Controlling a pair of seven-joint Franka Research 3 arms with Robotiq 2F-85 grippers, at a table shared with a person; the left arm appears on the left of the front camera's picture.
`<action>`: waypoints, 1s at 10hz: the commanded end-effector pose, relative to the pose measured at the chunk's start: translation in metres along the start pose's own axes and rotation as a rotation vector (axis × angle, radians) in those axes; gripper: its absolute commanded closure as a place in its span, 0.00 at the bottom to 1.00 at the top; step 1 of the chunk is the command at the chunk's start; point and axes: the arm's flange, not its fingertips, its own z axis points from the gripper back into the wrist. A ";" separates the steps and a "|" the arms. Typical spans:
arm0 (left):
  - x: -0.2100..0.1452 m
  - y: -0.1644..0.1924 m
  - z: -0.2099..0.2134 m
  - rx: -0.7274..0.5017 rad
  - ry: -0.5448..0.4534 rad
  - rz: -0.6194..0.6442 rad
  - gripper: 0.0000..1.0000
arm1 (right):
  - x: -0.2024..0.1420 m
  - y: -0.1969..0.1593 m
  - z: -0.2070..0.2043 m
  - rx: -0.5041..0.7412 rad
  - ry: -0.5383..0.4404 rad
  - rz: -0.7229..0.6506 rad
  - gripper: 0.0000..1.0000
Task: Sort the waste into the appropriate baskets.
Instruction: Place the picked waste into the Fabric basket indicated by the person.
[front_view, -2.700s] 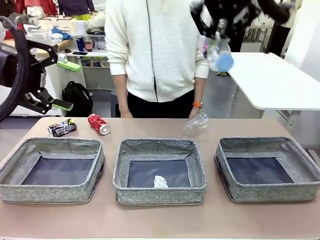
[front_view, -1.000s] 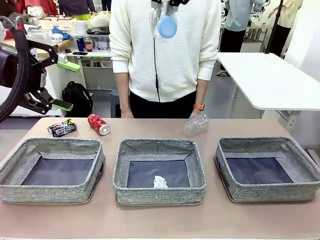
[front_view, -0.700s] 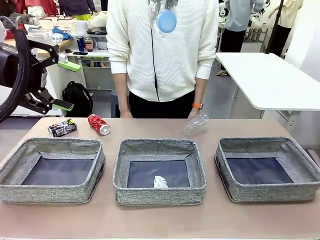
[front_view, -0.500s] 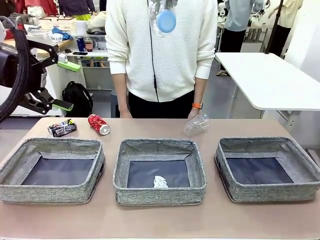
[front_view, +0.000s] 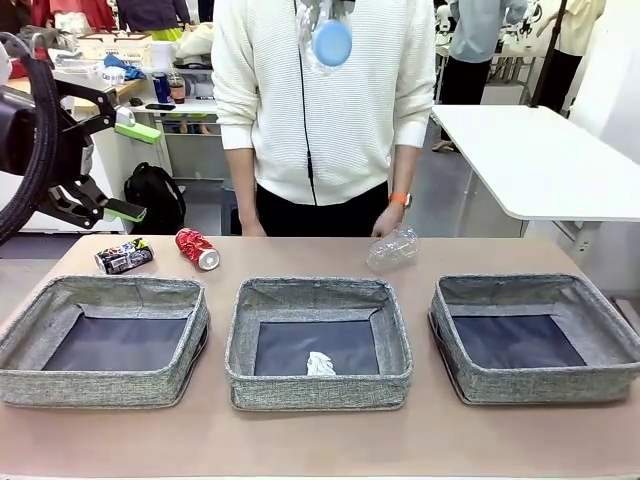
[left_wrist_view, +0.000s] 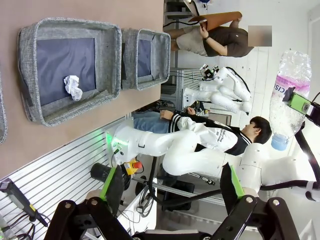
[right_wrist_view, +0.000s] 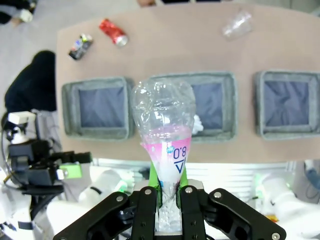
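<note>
My right gripper (right_wrist_view: 168, 197) is shut on the small clear bottle with a pinkish label (right_wrist_view: 167, 145). In the front view that bottle (front_view: 326, 38) hangs cap down at the top edge, high above the middle basket (front_view: 318, 388). A crumpled paper ball (front_view: 320, 364) lies in the middle basket. The left basket (front_view: 100, 390) and the right basket (front_view: 540, 385) show bare dark bottoms. A red can (front_view: 197, 249) and a dark can (front_view: 124, 256) lie behind the left basket. A crushed clear bottle (front_view: 392, 248) lies behind the middle one. My left gripper (front_view: 133, 170) hangs open at the far left.
A person in a white sweater stands at the far edge, one hand (front_view: 386, 221) right beside the crushed bottle. A white table (front_view: 550, 160) stands at the back right. Bare tabletop (front_view: 320, 440) runs in front of the baskets.
My right gripper carried the labelled bottle from the upper right to the top middle, and it has hardly moved over the last second. The person's hand shifted slightly by the crushed bottle.
</note>
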 end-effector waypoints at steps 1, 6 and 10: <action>0.000 -0.001 0.001 -0.023 0.001 -0.014 0.00 | -0.001 0.000 0.001 -0.004 -0.005 -0.005 0.86; 0.000 -0.001 0.001 -0.023 0.001 -0.014 0.00 | -0.001 0.000 0.001 -0.004 -0.005 -0.005 0.86; 0.000 -0.001 0.001 -0.023 0.001 -0.014 0.00 | -0.001 0.000 0.001 -0.004 -0.005 -0.005 0.86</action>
